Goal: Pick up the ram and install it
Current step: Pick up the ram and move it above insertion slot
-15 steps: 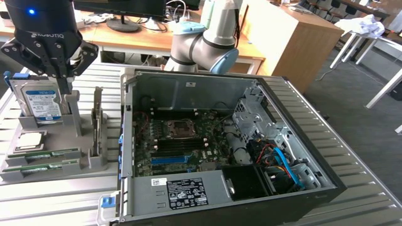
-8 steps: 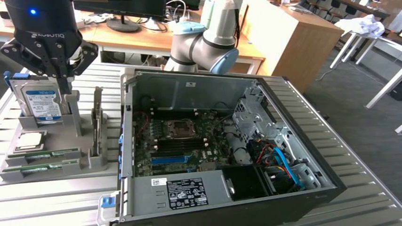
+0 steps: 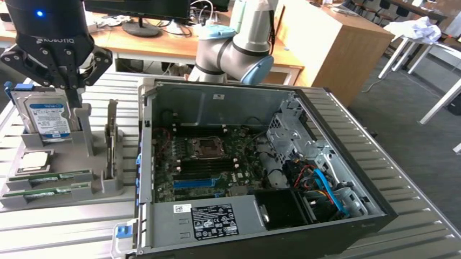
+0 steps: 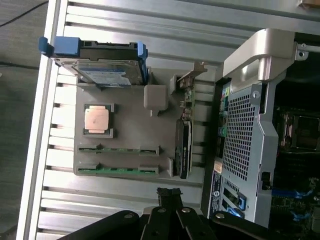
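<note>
Two green ram sticks (image 3: 51, 177) (image 3: 45, 192) lie side by side in the slots of a grey holder (image 3: 65, 200) on the slatted table, at the exterior view's left. The wrist view shows the same ram sticks (image 4: 117, 148) (image 4: 117, 170) from above. My gripper (image 3: 63, 85) hangs high over the holder, in front of the hard drive (image 3: 47, 116), fingers together and holding nothing. In the wrist view the gripper (image 4: 169, 192) sits just past the holder's edge nearest the sticks. The open computer case (image 3: 346, 162) shows its motherboard (image 3: 205, 162) with black memory slots (image 3: 194, 182).
The holder also carries a square silver processor (image 3: 36, 161) (image 4: 96, 120), a blue-railed hard drive (image 4: 102, 70) and an upright dark expansion card (image 3: 112, 137) (image 4: 182, 147). A drive cage (image 3: 288, 129) and cables (image 3: 320, 183) fill the case's right part. The arm's base (image 3: 230, 51) stands behind the case.
</note>
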Controlling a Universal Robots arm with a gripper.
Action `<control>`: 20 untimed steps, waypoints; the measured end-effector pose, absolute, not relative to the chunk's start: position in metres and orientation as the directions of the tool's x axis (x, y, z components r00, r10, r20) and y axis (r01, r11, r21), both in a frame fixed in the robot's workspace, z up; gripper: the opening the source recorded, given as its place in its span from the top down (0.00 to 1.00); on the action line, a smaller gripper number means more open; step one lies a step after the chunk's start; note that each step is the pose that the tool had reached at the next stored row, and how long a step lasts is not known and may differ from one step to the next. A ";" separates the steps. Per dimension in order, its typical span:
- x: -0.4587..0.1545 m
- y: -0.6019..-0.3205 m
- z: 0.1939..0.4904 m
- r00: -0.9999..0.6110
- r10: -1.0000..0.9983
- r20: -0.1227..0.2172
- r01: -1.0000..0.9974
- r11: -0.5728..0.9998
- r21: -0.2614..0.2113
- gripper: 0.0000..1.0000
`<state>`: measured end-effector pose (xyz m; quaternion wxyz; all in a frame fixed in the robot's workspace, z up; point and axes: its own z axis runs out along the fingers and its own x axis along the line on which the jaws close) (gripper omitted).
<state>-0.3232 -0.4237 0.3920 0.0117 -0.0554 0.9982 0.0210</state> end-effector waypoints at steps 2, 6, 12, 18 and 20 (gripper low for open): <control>-0.323 -0.424 0.392 -0.992 -0.122 -0.026 -0.123 0.992 0.041 0.90; -0.323 -0.424 0.392 -0.988 -0.154 -0.026 -0.155 0.987 0.041 0.90; -0.323 -0.424 0.392 -0.979 -0.201 -0.026 -0.202 0.979 0.041 0.90; -0.323 -0.424 0.392 -0.969 -0.246 -0.026 -0.247 0.968 0.041 0.90; -0.323 -0.424 0.392 -0.965 -0.261 -0.026 -0.262 0.964 0.041 0.90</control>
